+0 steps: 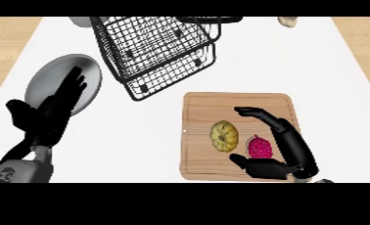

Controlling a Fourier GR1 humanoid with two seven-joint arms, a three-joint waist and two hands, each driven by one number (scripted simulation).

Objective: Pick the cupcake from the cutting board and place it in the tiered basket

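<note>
A wooden cutting board lies at the lower right of the white counter. On it sit a yellow ridged squash and, to its right, a pink-red item. My right hand arches over the pink-red item, fingers curved above it and thumb below, not closed on it. The black wire tiered basket stands at the back, left of the board. My left hand rests open at the left, fingers up.
A grey plate lies at the left, partly behind my left hand. A pale object sits at the counter's far right edge. Wooden floor shows past both counter sides.
</note>
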